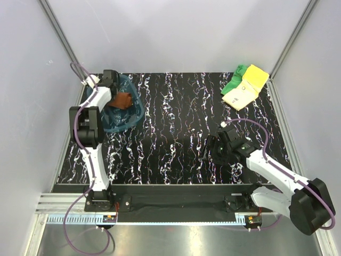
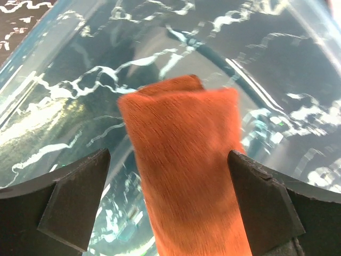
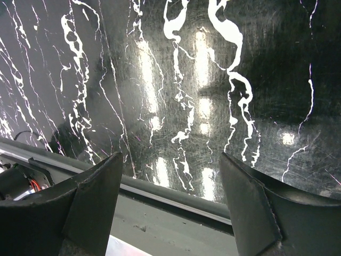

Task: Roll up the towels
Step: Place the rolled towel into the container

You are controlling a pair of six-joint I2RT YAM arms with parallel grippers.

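Jaws of left gripper (image 2: 170, 200) wide apart, clamping nothing. Between the fingers (image 2: 74, 197), rust-brown towel (image 2: 186, 170), folded or rolled into a thick oblong and slightly blurred. Clear gap on one side; other edge touching or just beside the opposite finger, cannot tell which. Beneath it, translucent teal tray (image 2: 32, 34), marble pattern showing through.

From above: rust-brown towel (image 1: 123, 100) inside the outline of the translucent teal tray (image 1: 120, 124), at the far-left corner of the black marbled tabletop (image 1: 176, 112). Resting on the tray floor or not: cannot tell. Left gripper (image 1: 111, 80) over the tray's far rim, close to the left wall (image 1: 32, 106). Little room on that side, open tabletop to the right. Left arm stretched far forward, elbow raised, wrist bent down over the tray.

Jaws of right gripper (image 3: 170, 205) likewise parted, empty, touching nothing. Bare tabletop below the fingers, near-edge rail (image 3: 176, 213) just under them.

From above: right gripper (image 1: 213, 152) low over the near-centre of the table, pointing left, open surface on all sides. Right arm folded low, base at near right.

At the far-right corner: green towel (image 1: 234, 80) and pale yellow towel (image 1: 244, 92) in a loose heap, touching each other, lying flat rather than rolled, well apart from both grippers.
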